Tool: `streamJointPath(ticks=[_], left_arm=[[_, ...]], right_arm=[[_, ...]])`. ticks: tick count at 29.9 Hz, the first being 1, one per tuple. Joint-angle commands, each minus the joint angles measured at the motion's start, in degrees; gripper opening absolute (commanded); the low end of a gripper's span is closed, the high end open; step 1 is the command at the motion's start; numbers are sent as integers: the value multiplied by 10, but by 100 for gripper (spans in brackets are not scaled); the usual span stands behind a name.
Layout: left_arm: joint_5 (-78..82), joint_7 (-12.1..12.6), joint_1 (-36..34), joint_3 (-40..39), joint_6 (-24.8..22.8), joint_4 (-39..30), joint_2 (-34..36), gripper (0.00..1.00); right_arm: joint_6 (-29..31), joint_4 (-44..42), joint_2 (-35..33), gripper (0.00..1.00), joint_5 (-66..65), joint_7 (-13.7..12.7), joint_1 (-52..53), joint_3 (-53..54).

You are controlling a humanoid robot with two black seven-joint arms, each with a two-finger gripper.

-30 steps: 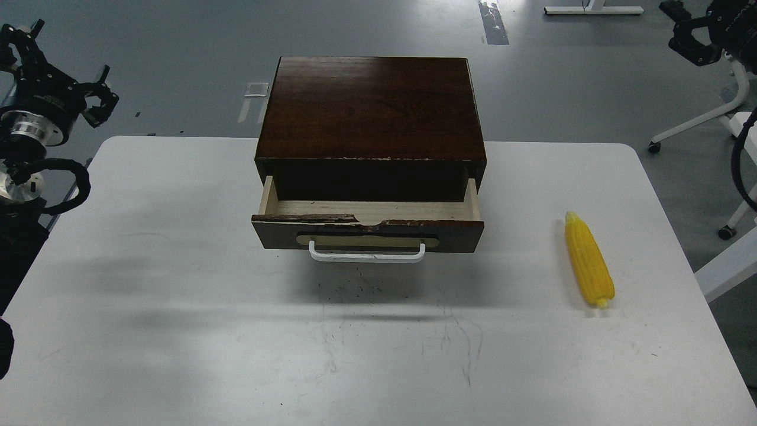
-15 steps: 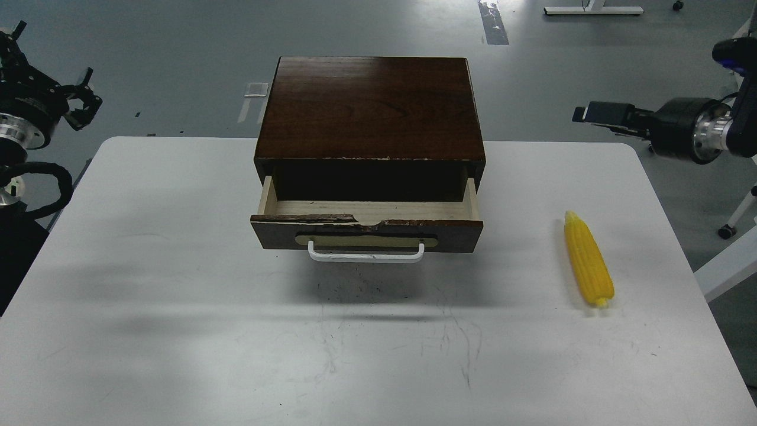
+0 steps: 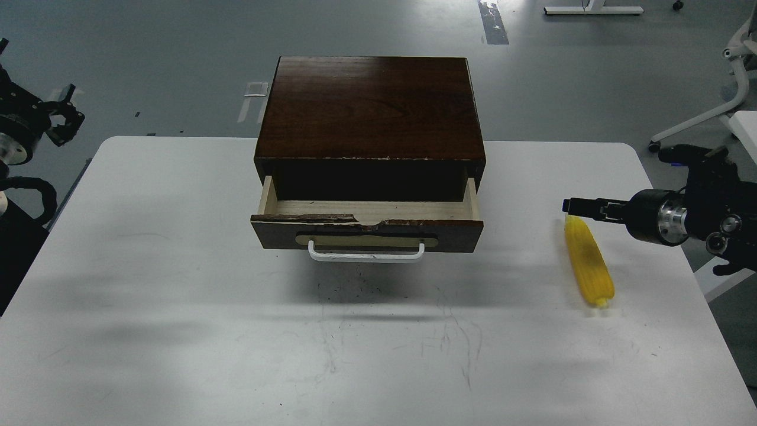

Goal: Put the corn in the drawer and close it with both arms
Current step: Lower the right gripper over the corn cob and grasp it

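The yellow corn lies on the white table at the right, pointed end away from me. The dark brown drawer with its white bar handle stands pulled partly out of the wooden cabinet, showing pale wood inside. My right gripper comes in from the right and hovers just above the corn's pointed end; it is seen side-on, so its fingers cannot be told apart. My left gripper is raised off the table's far left edge and holds nothing; its claws look spread.
Beyond the table is grey floor with white chair and desk legs at the far right. The table's right edge runs close beside the corn. Scratches mark the tabletop in front of the drawer.
My right arm has swung down from the upper right to just above the corn's pointed end. My left arm has drawn back to the left. Corn and drawer have not moved.
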Motion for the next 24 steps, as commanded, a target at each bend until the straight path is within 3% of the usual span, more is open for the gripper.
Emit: streamJointPath(ticks=[1, 8, 15, 20, 24], left_arm=[[-1, 0, 0, 0, 0, 0, 1, 98], [0, 1, 7, 0, 0, 0, -1, 98], [1, 2, 12, 3, 0, 1, 10, 98], [2, 4, 10, 3, 0, 0, 11, 98], [3, 6, 9, 3, 0, 0, 10, 98]], right_arm=[[0, -18, 23, 94, -10, -3, -20, -2], [0, -44, 47, 91, -24, -15, -46, -2], [0, -53, 47, 71, -24, -15, -63, -2], [-7, -52, 47, 46, -24, -8, -64, 0], [-17, -52, 46, 37, -23, -7, -60, 1]])
